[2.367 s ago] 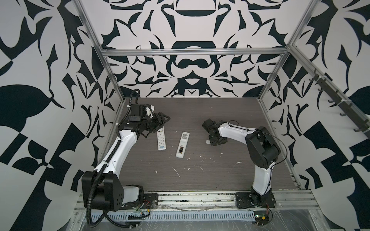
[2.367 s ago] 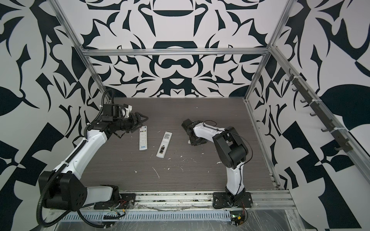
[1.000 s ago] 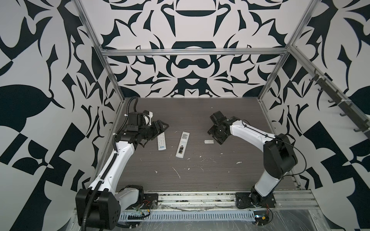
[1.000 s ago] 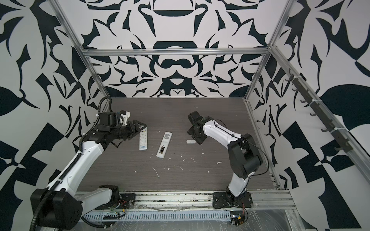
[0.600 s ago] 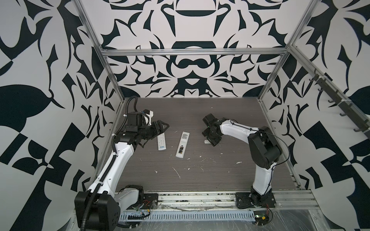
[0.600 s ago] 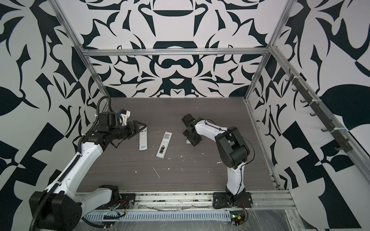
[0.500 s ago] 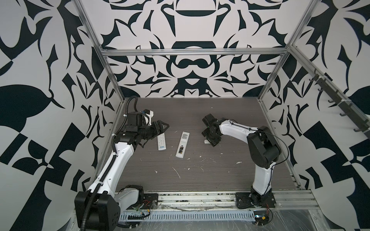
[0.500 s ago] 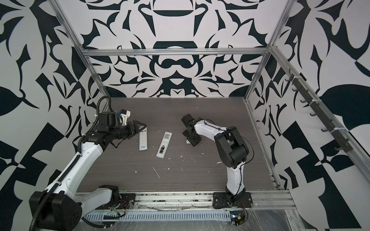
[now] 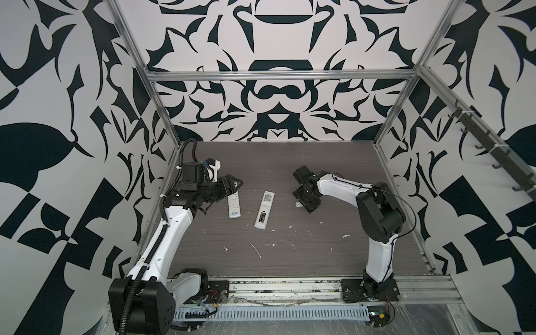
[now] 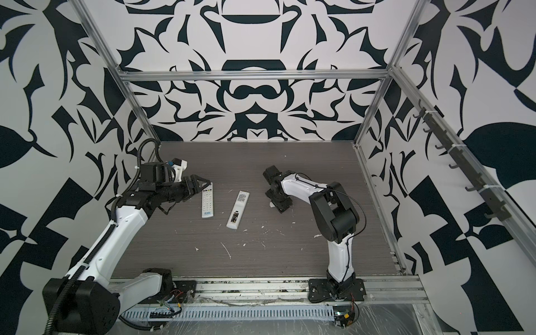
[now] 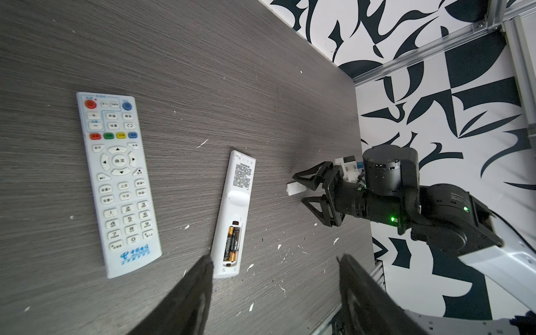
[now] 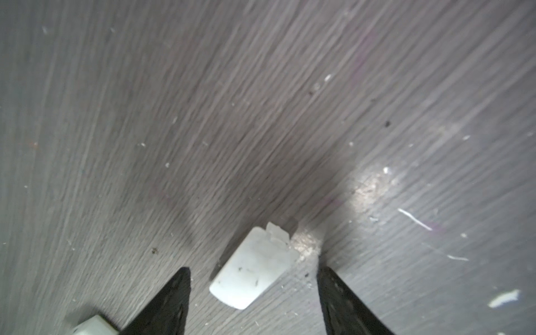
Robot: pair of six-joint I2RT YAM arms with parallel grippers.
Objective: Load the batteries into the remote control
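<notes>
The left arm [image 9: 171, 232], white-shelled with black joints, rises from its base at the near edge, bends at the elbow and reaches toward the far side. The black two-fingered left tool [image 9: 235, 184] slants down and points toward the middle. Its fingers [image 11: 194, 293] are spread wide with nothing between them.

The white-and-black right arm [image 9: 342, 188] folds over a high elbow and stretches toward the middle. The black right tool [image 9: 309, 204] points steeply down, its fingers [image 12: 174, 301] parted and clamping nothing.

Black-and-white patterned walls [image 9: 269, 43] enclose seemingly wood-grain table [image 9: 290, 162]
</notes>
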